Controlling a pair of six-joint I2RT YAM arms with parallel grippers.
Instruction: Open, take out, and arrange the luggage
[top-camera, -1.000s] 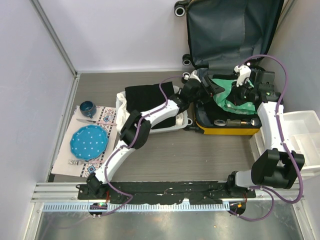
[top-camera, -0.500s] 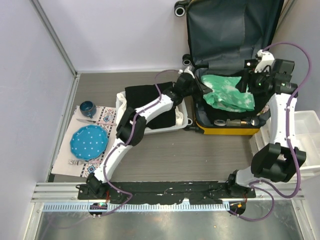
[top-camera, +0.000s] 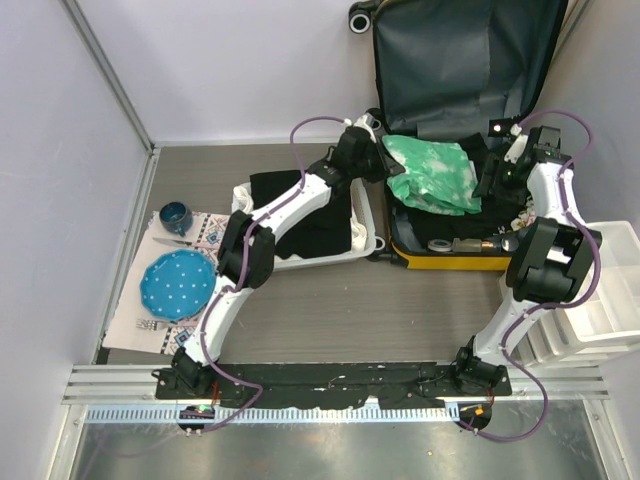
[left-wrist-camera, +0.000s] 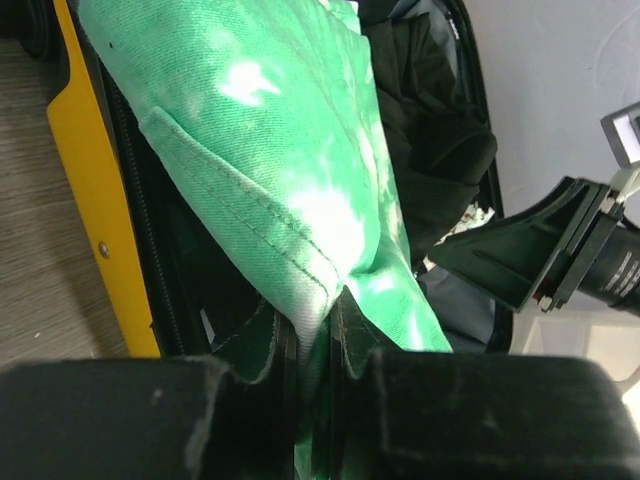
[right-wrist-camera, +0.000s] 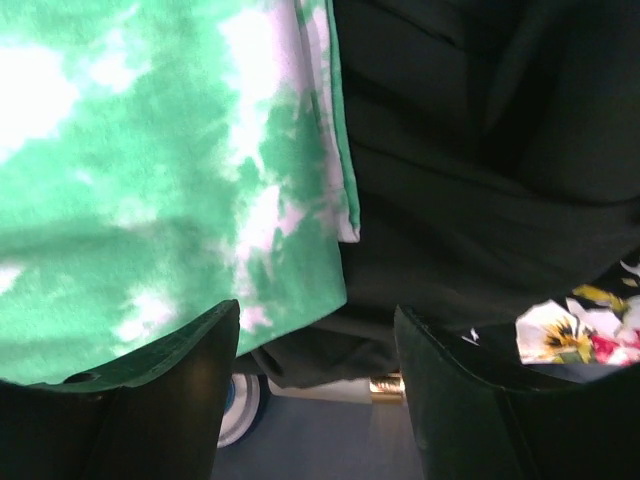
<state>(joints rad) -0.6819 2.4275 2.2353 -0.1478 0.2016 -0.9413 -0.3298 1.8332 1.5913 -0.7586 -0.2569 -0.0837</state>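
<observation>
Luggage (top-camera: 455, 262) lies open at back right of table (top-camera: 330, 310), lid up. L gripper (left-wrist-camera: 315, 340) pinches green cloth (top-camera: 435, 172) above it; R gripper (right-wrist-camera: 318, 335) fingers apart nearby. Black clothes (top-camera: 300, 200) already in basket (top-camera: 375, 243); more stuff left inside.

A grey wood-grain counter (top-camera: 420, 320) lay under soft, even light. Plain pale walls closed it in: a back wall (top-camera: 240, 70) and a left wall (top-camera: 50, 200), which met at a slanted metal post (top-camera: 110, 75). An aluminium rail (top-camera: 110, 382) ran along the near edge.
</observation>
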